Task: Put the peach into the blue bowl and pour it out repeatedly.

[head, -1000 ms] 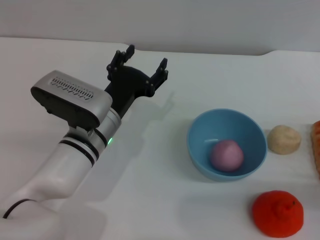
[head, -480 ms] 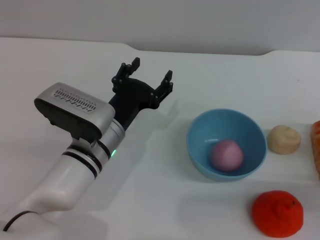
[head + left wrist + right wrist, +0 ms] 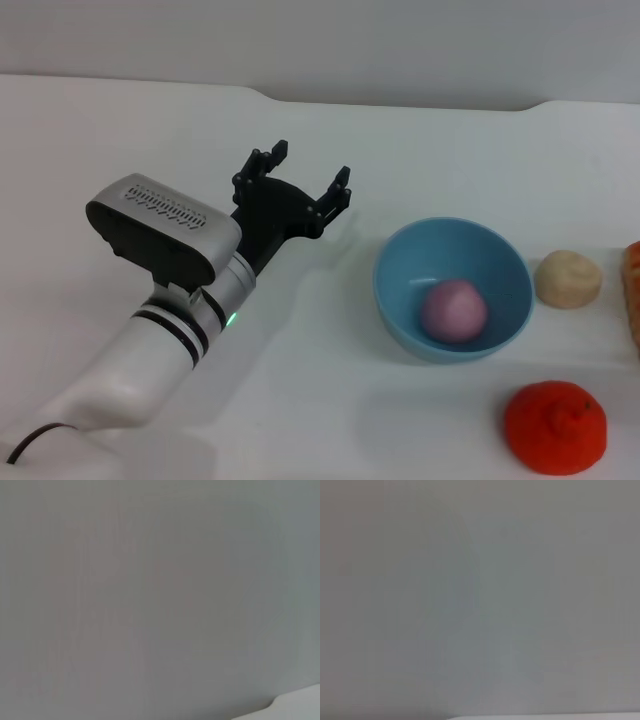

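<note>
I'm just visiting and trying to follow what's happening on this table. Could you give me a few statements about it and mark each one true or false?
1. The peach lies inside the blue bowl. True.
2. The left gripper holds the peach. False: its fingers are open and empty, apart from the bowl on its left.
3. A beige lumpy ball sits just right of the bowl. True.
4. The orange-red fruit is in the bowl too. False: it rests on the table, nearer the robot than the bowl.
5. The right gripper is reaching over the bowl. False: no right gripper is in view.
</note>
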Controlling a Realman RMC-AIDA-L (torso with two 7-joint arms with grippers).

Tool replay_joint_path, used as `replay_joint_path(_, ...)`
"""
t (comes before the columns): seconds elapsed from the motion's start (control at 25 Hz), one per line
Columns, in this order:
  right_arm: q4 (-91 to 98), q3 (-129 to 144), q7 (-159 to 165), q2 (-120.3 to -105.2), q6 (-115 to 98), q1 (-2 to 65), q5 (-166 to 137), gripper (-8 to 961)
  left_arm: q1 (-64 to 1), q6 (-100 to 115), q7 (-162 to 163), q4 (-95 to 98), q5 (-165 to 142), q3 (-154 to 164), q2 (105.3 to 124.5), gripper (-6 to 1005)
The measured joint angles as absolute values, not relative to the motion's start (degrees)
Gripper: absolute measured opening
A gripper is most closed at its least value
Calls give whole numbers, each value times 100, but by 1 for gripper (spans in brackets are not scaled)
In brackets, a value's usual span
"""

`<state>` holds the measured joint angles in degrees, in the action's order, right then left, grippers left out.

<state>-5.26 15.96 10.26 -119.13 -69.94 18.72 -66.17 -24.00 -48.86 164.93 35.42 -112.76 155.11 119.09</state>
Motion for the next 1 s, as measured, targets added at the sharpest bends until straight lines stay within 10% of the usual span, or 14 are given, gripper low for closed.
replay_joint_path(1.0, -474, 1576, 1010, -11915, -6855, 1848, -6556, 684, -2339, -4851, 16497, 3618, -11293, 15573, 11909, 807)
